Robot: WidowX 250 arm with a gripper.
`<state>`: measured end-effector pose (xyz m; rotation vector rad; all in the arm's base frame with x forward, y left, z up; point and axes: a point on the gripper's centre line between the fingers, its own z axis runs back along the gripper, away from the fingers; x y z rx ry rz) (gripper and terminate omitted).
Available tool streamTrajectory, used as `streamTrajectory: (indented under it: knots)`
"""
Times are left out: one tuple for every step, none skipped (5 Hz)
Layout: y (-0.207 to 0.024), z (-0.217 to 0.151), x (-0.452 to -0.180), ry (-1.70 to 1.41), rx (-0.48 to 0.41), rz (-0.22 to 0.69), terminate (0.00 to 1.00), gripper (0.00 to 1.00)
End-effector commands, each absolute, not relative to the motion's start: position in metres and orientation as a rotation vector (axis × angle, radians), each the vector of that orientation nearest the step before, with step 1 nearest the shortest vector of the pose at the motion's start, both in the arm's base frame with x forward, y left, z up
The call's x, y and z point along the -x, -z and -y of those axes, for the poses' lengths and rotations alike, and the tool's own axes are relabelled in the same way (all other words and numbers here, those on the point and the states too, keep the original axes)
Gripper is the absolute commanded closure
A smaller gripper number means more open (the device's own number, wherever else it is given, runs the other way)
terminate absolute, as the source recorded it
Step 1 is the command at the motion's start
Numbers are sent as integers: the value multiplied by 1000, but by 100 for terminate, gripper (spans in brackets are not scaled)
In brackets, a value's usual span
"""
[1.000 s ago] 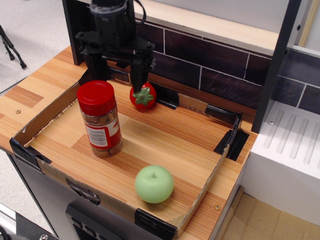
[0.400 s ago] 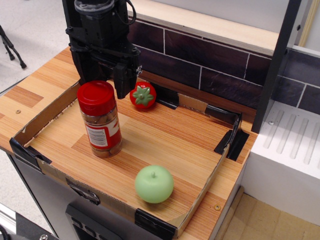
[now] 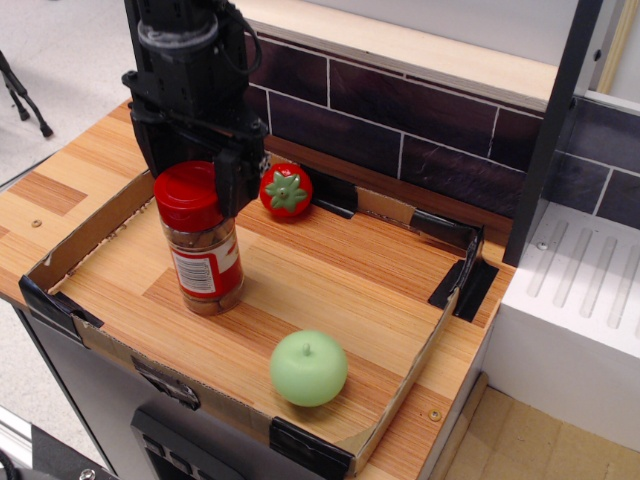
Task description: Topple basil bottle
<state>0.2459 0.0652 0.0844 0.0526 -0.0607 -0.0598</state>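
Note:
The basil bottle is a clear jar with a red lid and a red-and-white label. It stands upright at the left of the cardboard tray. My black gripper is open, directly behind and above the lid. One finger is at the lid's right edge and the other is by its left edge, partly hidden. I cannot tell whether a finger touches the lid.
A red toy tomato sits at the tray's back, just right of the gripper. A green apple lies near the front edge. Low cardboard walls ring the tray. A dark tiled wall stands behind and a white rack to the right.
The gripper has moved left and toward the front, from over the tomato to right behind the bottle's lid. The bottle, tomato and apple have not moved.

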Motion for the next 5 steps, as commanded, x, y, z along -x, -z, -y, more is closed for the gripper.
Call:
streamTrajectory:
  knots:
    - [-98,-75,-244,71,-69,114,0,0]
    - [-99,-78,-242,82,-64,106,0,0]
    - [-99,-80,-240,91,-64,97,0,0]
    - [-98,-82,-238,146,-53,59,0,0]
    - [-96,-83,-240,175,-40,54,0,100]
